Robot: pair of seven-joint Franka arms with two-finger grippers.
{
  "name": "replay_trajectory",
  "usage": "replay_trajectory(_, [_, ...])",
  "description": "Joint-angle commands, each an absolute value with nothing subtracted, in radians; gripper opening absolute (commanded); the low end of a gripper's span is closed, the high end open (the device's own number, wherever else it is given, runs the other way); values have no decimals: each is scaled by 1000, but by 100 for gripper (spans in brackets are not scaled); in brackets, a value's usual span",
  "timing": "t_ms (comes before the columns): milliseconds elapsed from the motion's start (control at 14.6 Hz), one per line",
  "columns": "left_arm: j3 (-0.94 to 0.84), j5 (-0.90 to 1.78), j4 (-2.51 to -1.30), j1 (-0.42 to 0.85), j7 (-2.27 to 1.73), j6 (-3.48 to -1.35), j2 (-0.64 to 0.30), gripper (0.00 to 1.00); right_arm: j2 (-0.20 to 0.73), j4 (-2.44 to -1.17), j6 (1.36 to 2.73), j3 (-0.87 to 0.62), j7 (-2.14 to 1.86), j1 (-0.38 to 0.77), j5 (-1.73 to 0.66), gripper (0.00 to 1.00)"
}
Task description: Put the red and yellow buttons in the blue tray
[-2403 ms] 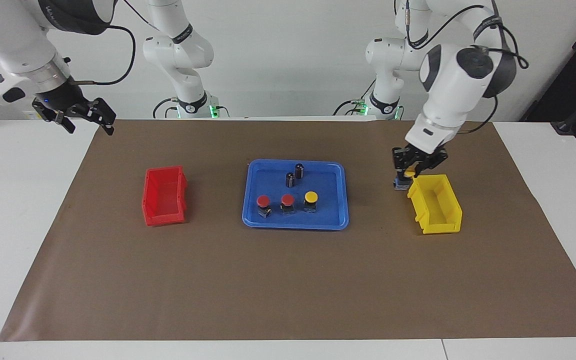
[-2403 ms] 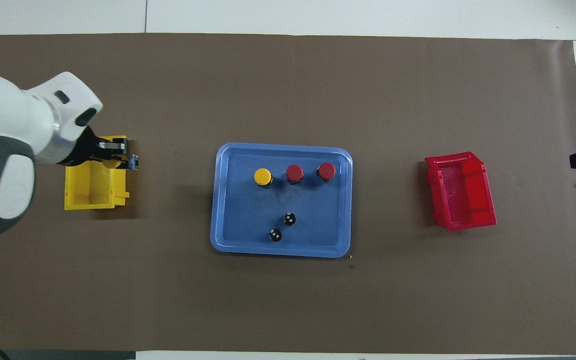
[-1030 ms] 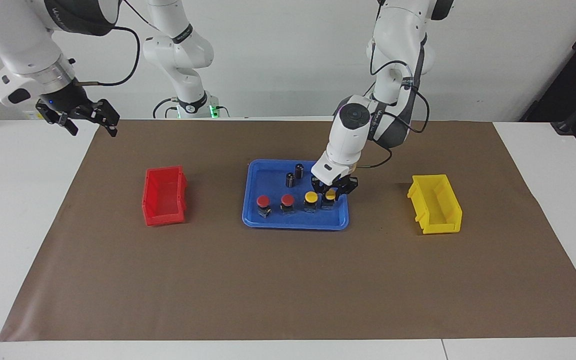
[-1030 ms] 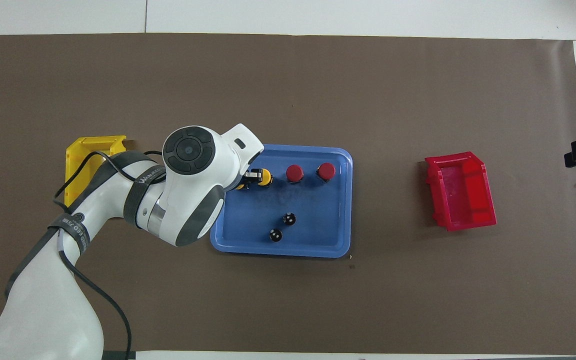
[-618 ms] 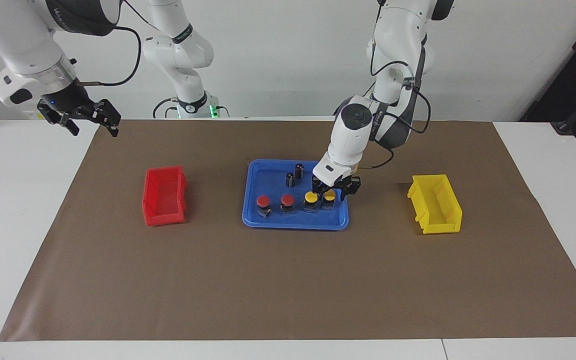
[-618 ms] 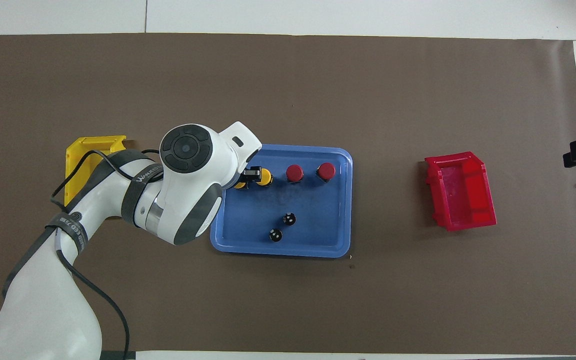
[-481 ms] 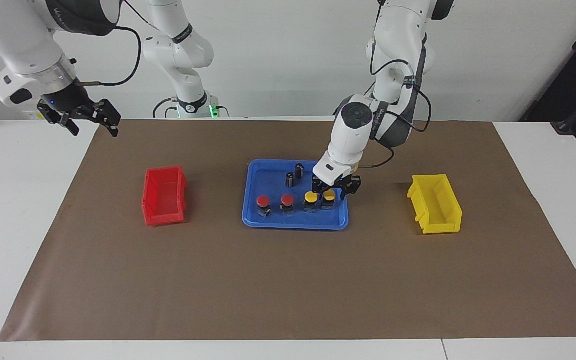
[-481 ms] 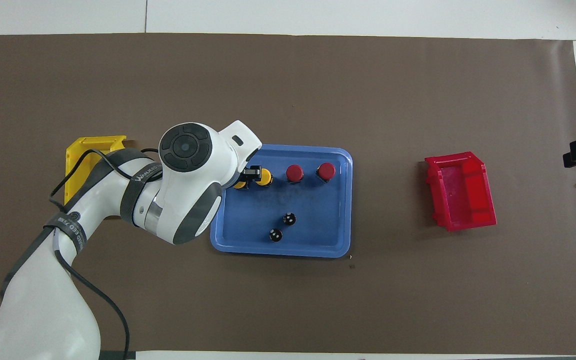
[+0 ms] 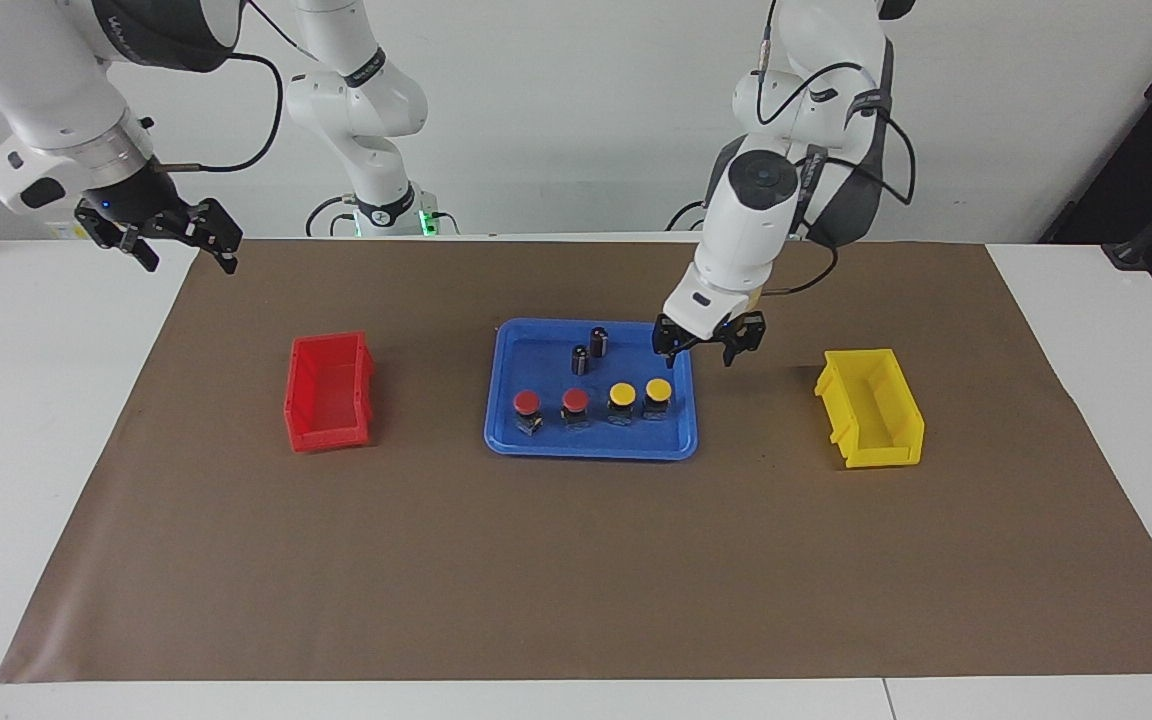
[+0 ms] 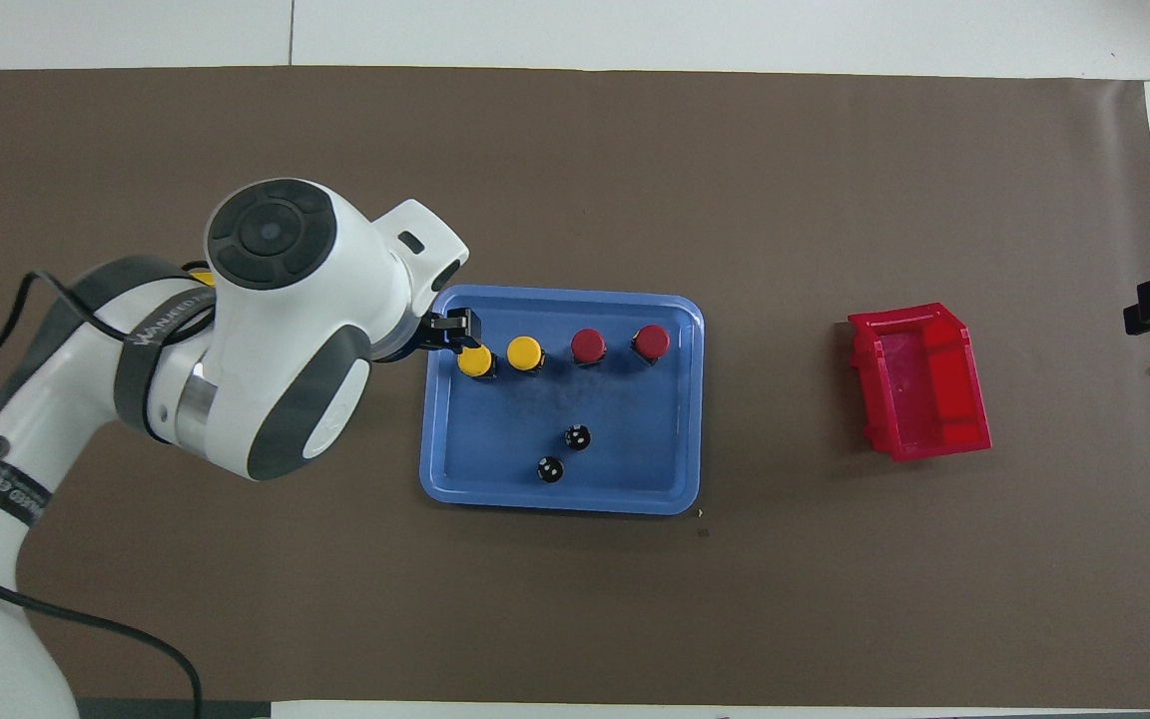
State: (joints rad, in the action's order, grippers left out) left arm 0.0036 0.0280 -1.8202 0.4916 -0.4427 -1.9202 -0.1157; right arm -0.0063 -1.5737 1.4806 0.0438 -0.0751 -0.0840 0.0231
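1. The right gripper [image 9: 168, 232] hangs, fingers spread and empty, over the table's edge at the right arm's end, well apart from the blue tray [image 9: 511, 437]; that arm waits.
2. The red bin [image 9: 329, 391], a small open-topped plastic box, sits on the brown paper mat [image 9: 576, 560] between that gripper and the tray, and looks empty.
3. The tray is flat, shallow, glossy plastic with rounded corners and a raised rim. In it stand all four buttons in one row along the side farther from the robots: two red buttons [image 9: 526, 403] [image 9: 575, 400] toward the right arm's end, then two yellow buttons [image 9: 621, 395] [image 9: 658, 389].
4. Each has a smooth round cap on a dark, metallic-looking base. Two dark capless cylinders [image 9: 598, 341] stand nearer to the robots in the same tray.
5. The left gripper [image 9: 704, 350] is raised over the tray's corner, fingers spread, holding nothing.
6. The yellow bin [image 9: 871, 407], beside the tray toward the left arm's end, shows nothing inside.
7. Judged so, the placing looks complete; only the arm's retreat remains.
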Motion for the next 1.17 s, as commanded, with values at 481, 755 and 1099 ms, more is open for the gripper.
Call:
replay_trajectory(481, [5, 25, -1691, 172, -35, -1599, 100, 100, -21, -1594, 1483, 38, -81, -89, 21, 100])
replay_trajectory(755, [5, 20, -1670, 170, 7, -1554, 141, 100, -21, -1594, 1483, 38, -81, -89, 21, 100])
replay_trajectory(1099, [11, 8, -1667, 149, 6, -1508, 167, 100, -21, -1594, 1483, 38, -81, -89, 21, 100])
